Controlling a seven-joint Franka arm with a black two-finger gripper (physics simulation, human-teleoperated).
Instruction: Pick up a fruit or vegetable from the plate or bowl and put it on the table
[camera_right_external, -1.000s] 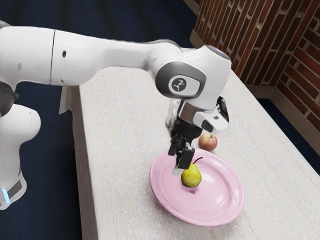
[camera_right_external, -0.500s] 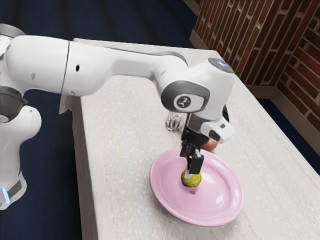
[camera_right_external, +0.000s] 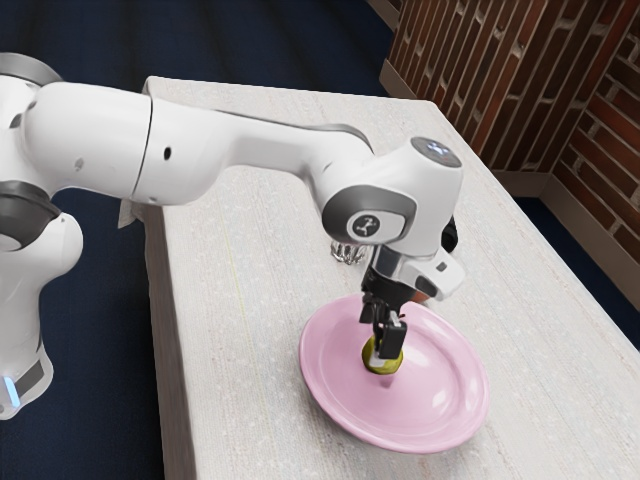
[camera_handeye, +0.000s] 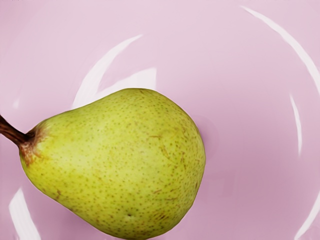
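The big pink plate (camera_right_external: 430, 395) sits close to us on the pale surface (camera_right_external: 235, 300). It is round, with shiny white marks where the light hits it. The pear (camera_handeye: 112, 165) is in the plate, lying on its side. It is yellow and green with little dots, and its brown stem (camera_handeye: 12, 132) sticks out from the thin end.

The end effector (camera_right_external: 384, 345) is black and points down into the plate, right at the pear. It covers part of the pear in the exterior view. I can't tell if it is open or closed, or if it has a grip on the pear.

A bit of something reddish (camera_right_external: 420, 296) peeks out behind the hand. Farther back, a clear, shiny thing (camera_right_external: 348, 251) stands on the surface, partly hidden by the white arm (camera_right_external: 260, 140). Way back there is a brick wall (camera_right_external: 500, 85).
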